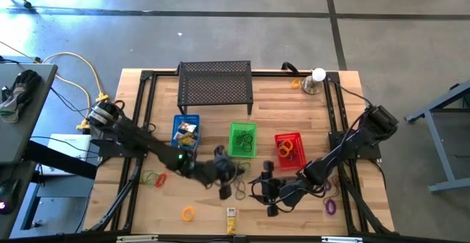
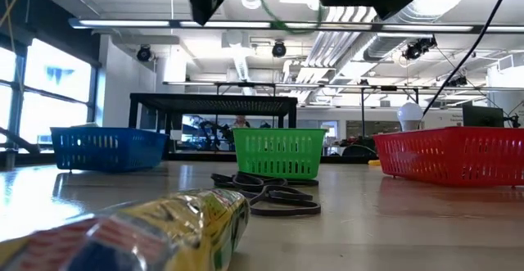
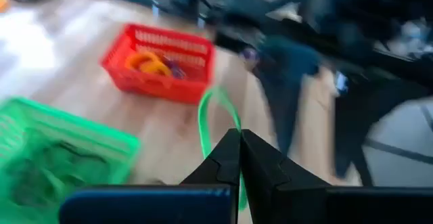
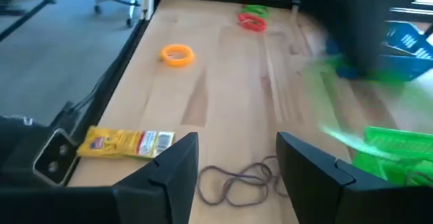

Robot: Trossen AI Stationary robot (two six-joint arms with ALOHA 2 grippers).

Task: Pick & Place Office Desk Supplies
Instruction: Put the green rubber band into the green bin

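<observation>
My left gripper [image 3: 240, 145] is lifted over the table's middle near the green basket [image 1: 243, 139] and is shut on a thin green loop [image 3: 215, 105]. In the low view that green loop [image 2: 282, 13] hangs high above the table. My right gripper [image 4: 237, 158] is open and raised over the near middle of the table, its fingers well above and to the right of a bunch of dark loops [image 4: 233, 181] that lie flat on the wood. A yellow packet [image 4: 128, 143], an orange loop [image 4: 177, 55] and a green and a red loop [image 4: 254, 19] lie farther toward the table's left. My left gripper pinches the thin green loop [image 3: 233, 126] between its two shut fingertips. A single strand enters the tips and the rest of the loop arcs out beyond them. The loop is lifted clear of the table.
The blue basket [image 1: 186, 131], green basket and red basket [image 1: 288, 149] stand in a row across the middle; the red one holds orange loops [image 3: 150, 63]. A black mesh stand [image 1: 215, 85] is at the far edge, a silver cup with a white ball [image 1: 316, 80] at the far right, and a purple loop [image 1: 330, 206] near right.
</observation>
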